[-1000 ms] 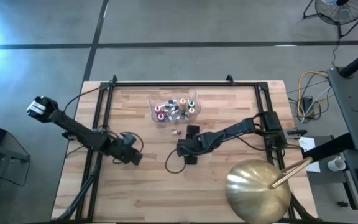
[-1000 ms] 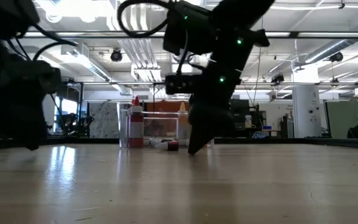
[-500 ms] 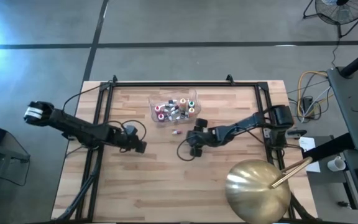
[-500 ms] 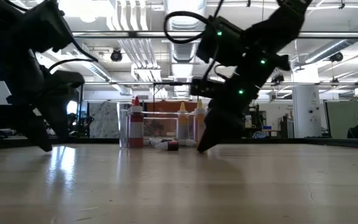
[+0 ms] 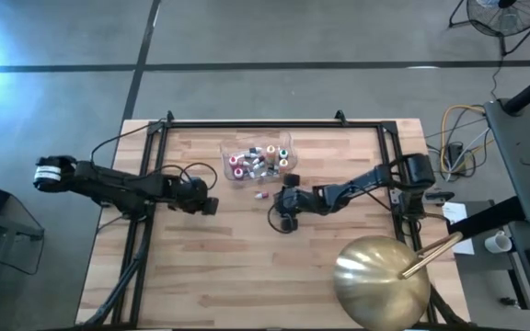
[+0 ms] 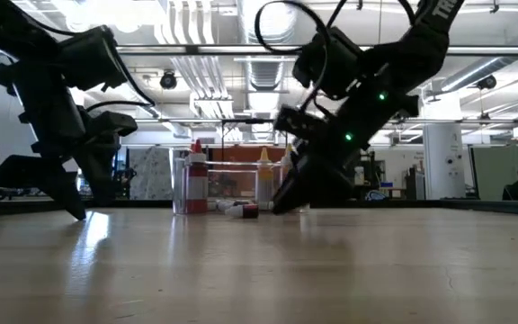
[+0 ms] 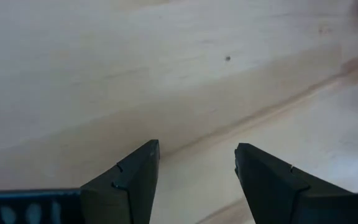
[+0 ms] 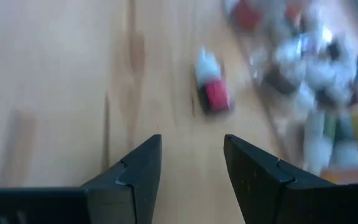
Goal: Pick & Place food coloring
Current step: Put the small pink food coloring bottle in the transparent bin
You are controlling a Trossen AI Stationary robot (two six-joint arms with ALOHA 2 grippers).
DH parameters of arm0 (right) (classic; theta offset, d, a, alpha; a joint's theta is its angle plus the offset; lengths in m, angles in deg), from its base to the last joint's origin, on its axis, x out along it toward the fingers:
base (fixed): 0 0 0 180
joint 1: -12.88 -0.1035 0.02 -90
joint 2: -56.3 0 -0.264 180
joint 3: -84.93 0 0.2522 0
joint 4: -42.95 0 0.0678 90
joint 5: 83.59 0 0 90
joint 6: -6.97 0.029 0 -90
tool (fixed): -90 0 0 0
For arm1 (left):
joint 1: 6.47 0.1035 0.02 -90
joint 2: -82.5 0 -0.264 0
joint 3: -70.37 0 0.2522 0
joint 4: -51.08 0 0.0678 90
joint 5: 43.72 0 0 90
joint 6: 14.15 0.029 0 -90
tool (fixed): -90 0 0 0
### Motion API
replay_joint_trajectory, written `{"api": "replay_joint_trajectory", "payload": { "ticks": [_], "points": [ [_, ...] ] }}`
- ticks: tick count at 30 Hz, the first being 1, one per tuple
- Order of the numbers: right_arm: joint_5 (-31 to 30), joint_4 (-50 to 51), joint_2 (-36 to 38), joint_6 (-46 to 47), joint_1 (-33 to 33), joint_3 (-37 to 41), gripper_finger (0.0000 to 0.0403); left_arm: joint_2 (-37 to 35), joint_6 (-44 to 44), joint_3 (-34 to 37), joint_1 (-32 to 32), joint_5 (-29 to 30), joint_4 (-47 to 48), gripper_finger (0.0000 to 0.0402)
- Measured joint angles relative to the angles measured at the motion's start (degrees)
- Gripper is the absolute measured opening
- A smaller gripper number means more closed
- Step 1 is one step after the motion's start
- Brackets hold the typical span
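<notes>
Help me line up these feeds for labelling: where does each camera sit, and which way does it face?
High: overhead, straight down; both arms, clear tub.
Low: table height, level across; both arms, tub.
Left wrist: over bare wood; left tool open.
Right wrist: right tool open, facing the loose red-capped bottle.
Shared: that bottle shows in the high view too.

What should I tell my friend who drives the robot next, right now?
Left gripper: open, empty, low over bare wood on the table's left.
Right gripper: open, empty, facing the loose bottle.
Food coloring bottles: most lie piled in the clear tub at the back.
One red-capped bottle lies on the table just outside the tub.
Done: nearly all are in the tub.
Left: probably grab the loose one and put it in.
</notes>
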Motion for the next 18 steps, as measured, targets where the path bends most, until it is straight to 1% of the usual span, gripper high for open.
{"api": "replay_joint_trajectory", "payload": {
  "ticks": [4, 9, 15, 18],
  "points": [
    [0.7, -2.6, -1.4, -1.6, 1.3, -2.8, 0.0169, 0.0, 2.1, 0.0, 1.0, -0.2, -0.4, 0.0188],
    [2.9, -0.3, -5.6, -1.5, 2.6, -7.8, 0.0169, 0.0, 4.6, 0.0, 1.0, -0.1, -0.9, 0.0188],
    [3.7, 8.6, -10.0, -1.2, 2.6, -15.7, 0.0192, 0.0, 5.9, 0.0, 0.9, -0.3, -0.9, 0.0188],
    [3.6, 13.1, -11.7, 0.8, 2.7, -19.6, 0.0204, 0.0, 7.5, 0.0, 0.9, -0.7, -0.8, 0.0188]
  ]
}}
